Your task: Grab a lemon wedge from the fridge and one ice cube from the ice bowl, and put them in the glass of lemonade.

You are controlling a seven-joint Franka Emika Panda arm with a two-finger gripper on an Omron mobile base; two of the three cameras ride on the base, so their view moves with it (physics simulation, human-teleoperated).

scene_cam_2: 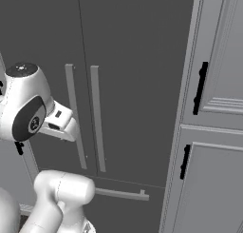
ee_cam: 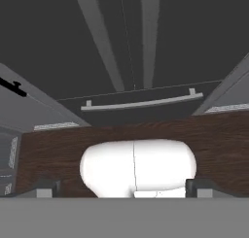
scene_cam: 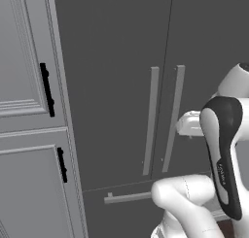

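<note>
Ahead, fridge [scene_cam: 116, 86]: dark grey, both doors closed, long light grey bar handles [scene_cam: 165, 120]; end effector [ee_cam: 124, 188] fingertips wide apart, released.

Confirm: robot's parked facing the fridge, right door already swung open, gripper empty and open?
Not quite. Both doors of the fridge are closed, the seam between the two vertical bar handles unbroken in the left base view. The rest holds: the gripper is open and empty.

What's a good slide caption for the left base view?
Closed fridge with paired bar handles, flanked by paneled cabinets.
</note>
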